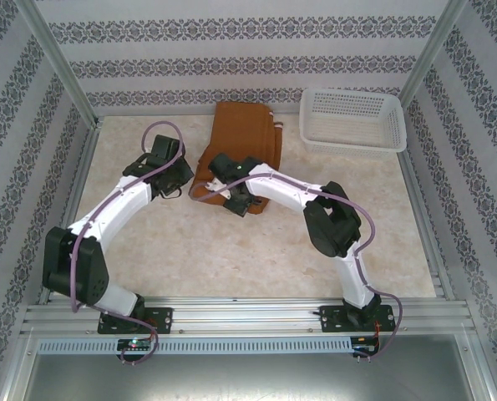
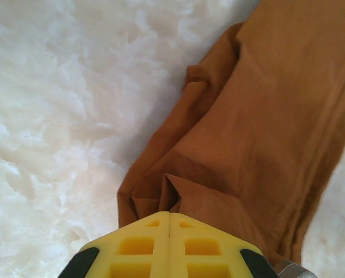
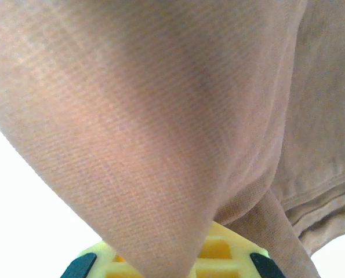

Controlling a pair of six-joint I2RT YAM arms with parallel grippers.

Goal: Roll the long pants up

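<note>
Left gripper (image 2: 170, 217) at bottom center, yellow fingers pressed together, empty, hovering above long pants (image 2: 259, 116). Fabric runs toward upper right, kinda wrinkly. Pale marbled table (image 2: 62, 116) on left.

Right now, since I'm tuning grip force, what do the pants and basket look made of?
The pants: soft matte woven cloth, perhaps cotton; fine weave and creases show. The basket: white plastic, probably rigid, judging by its even moulded mesh.

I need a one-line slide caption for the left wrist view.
Left end effector shut and empty above the rust-brown long pants lying on the pale table.
</note>
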